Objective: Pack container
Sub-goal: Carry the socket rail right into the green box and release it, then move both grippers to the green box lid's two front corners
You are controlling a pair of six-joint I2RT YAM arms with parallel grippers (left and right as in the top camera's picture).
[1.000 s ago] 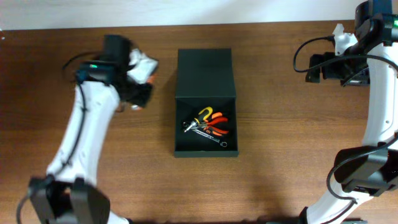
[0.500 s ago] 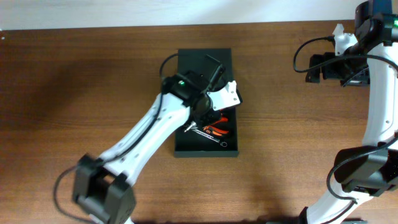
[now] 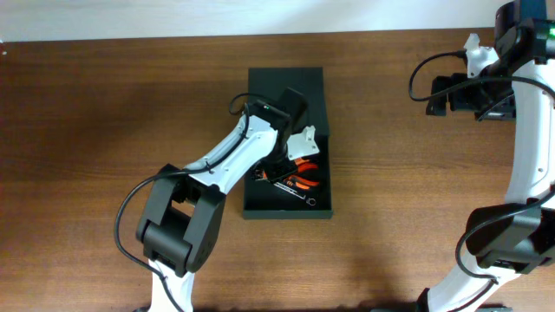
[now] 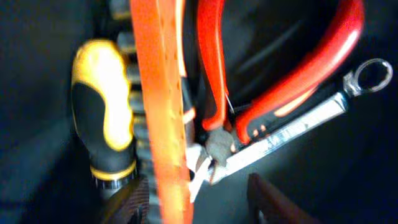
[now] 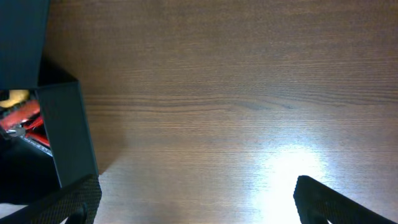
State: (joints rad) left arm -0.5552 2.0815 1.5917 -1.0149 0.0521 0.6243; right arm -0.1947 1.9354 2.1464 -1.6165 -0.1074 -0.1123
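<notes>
The container (image 3: pixel 286 87) is a dark box with its flap lid open at the table's middle; it also shows in the right wrist view (image 5: pixel 68 130). Inside lie red-handled pliers (image 4: pixel 280 81), a silver wrench (image 4: pixel 298 124), a yellow-black handled driver (image 4: pixel 102 112) and a long orange tool (image 4: pixel 158 93). My left gripper (image 3: pixel 290 160) is down inside the box, right over these tools. Its fingers (image 4: pixel 202 202) are apart, with the end of the orange tool lying between them near the left finger. My right gripper (image 5: pixel 196 199) is open and empty above bare table at the far right (image 3: pixel 438 95).
The brown wooden table (image 3: pixel 408 199) surrounds the box. The right arm's base and cables (image 3: pixel 512 234) stand along the right edge. The left arm (image 3: pixel 208 173) reaches across the box's left wall.
My left arm has swung from the table left of the box into the box and now sits low over the tools. The right arm has not moved.
</notes>
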